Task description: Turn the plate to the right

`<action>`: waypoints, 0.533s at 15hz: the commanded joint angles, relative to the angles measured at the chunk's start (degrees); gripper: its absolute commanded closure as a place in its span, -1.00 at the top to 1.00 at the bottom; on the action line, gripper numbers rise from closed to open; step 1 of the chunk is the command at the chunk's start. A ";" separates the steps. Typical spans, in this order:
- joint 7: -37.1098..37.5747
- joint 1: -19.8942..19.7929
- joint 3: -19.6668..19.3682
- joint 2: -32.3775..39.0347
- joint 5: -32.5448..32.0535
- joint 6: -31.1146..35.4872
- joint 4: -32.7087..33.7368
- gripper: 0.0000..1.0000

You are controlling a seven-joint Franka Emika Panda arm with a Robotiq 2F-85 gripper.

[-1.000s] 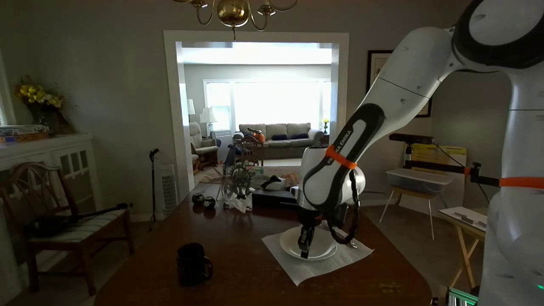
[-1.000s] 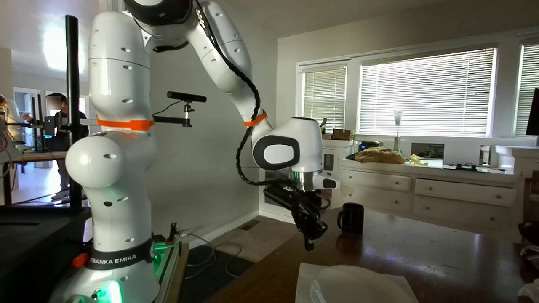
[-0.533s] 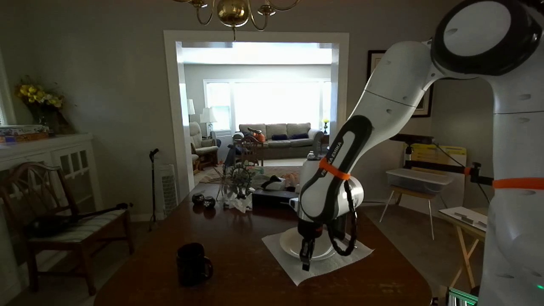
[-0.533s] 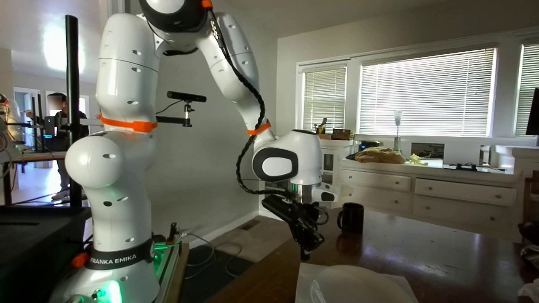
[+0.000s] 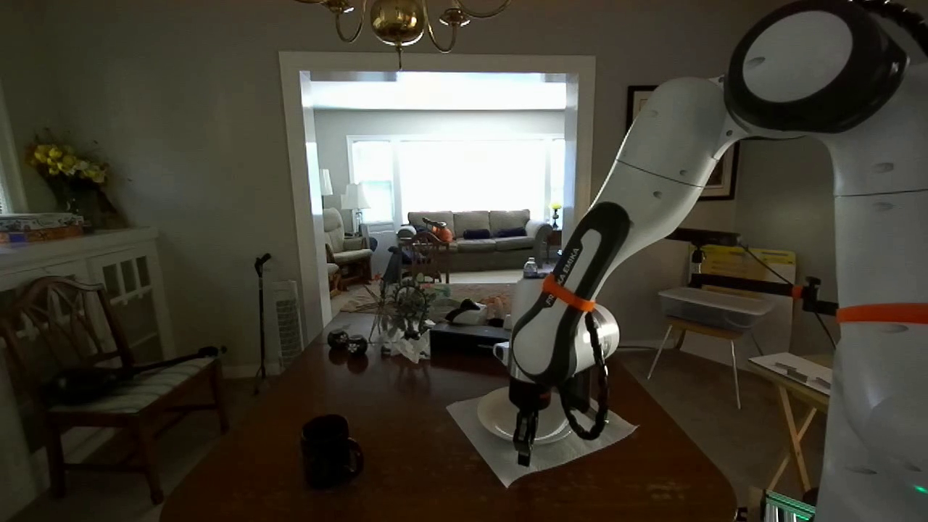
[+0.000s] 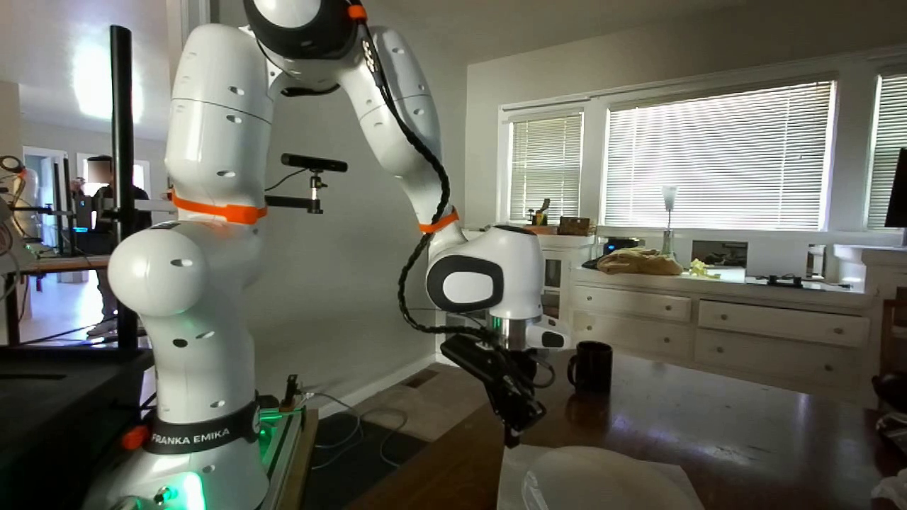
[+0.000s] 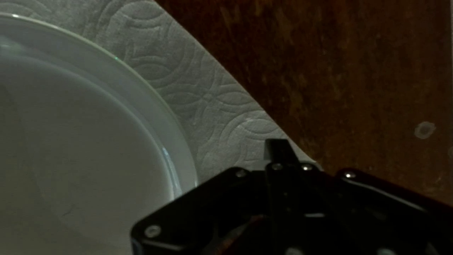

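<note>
"If the gripper, clenched on nothing, pushes the plate straight on, what goes wrong?"

"Plate's flat on the pale mat; likely skids instead of turning, or drag bunches the mat."

"View gaps?"

"Wrist view shows mat between fingertips and plate; misses the mug, which in both exterior views stands on the table."

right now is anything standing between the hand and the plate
Nothing visible does: between the hand and the plate, the wrist view shows only a strip of pale placemat, which lies under the plate.
</note>
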 commanded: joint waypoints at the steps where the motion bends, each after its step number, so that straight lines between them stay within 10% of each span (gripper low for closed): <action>1: 2.15 -0.95 0.38 1.96 -3.14 1.75 1.15 -1.00; 8: 9.21 -0.22 -0.12 5.52 -10.09 8.04 1.81 -1.00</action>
